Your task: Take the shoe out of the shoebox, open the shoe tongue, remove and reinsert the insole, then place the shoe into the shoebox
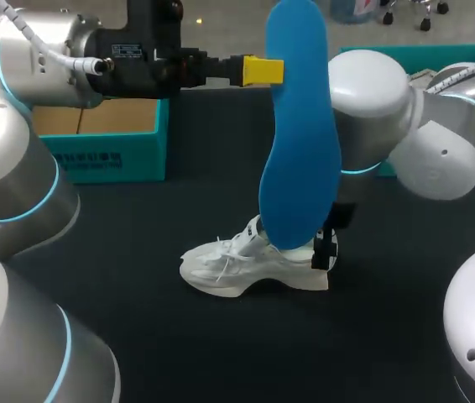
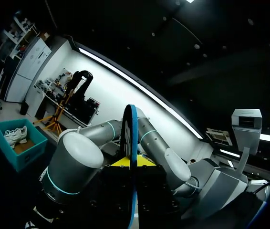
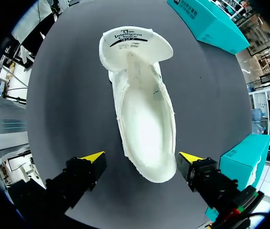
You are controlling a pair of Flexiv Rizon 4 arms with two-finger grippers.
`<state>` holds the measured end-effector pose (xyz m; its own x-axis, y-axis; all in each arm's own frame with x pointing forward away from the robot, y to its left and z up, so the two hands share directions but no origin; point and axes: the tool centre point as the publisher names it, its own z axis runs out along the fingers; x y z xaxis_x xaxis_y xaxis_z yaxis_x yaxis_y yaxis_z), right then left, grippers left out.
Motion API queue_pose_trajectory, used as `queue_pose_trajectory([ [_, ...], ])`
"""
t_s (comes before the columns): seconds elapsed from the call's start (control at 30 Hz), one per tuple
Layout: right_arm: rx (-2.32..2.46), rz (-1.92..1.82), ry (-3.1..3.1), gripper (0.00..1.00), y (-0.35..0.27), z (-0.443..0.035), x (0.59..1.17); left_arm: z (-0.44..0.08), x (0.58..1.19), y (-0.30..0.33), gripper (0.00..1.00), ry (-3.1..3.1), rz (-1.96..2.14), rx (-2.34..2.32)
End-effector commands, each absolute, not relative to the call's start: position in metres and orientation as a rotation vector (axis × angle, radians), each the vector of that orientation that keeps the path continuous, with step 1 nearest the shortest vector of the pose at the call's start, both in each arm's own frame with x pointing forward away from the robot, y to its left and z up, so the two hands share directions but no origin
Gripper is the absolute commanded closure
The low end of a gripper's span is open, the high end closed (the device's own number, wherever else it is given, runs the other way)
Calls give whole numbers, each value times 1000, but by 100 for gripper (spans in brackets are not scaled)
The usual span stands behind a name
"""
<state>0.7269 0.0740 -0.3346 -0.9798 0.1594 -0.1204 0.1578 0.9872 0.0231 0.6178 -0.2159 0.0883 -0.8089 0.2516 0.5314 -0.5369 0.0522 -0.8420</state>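
A blue insole hangs upright above the table, its lower end just over the white shoe. My left gripper is shut on the insole's upper edge. In the left wrist view the insole shows edge-on, pinched between the yellow tips of the left gripper. The shoe stands on the black table with its mouth wide and its tongue pulled forward. My right gripper is open, its fingers standing either side of the heel. In the head view the right gripper is at the heel.
A teal shoebox stands at the back left of the table, and another teal box at the back right behind my right arm. A teal box in the left wrist view holds a second white shoe. Both boxes flank the shoe.
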Motion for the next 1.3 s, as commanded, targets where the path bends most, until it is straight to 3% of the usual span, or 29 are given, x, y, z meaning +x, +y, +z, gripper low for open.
queue_pose_trajectory([
  [0.03, 230, 24, 3020, 0, 76, -344, 734, 89, 618, -217, 100, -1774, 1813, 286],
  [1.3, 154, -37, 3030, 0, 85, -345, 740, 89, 618, -217, 100, -1774, 1813, 286],
])
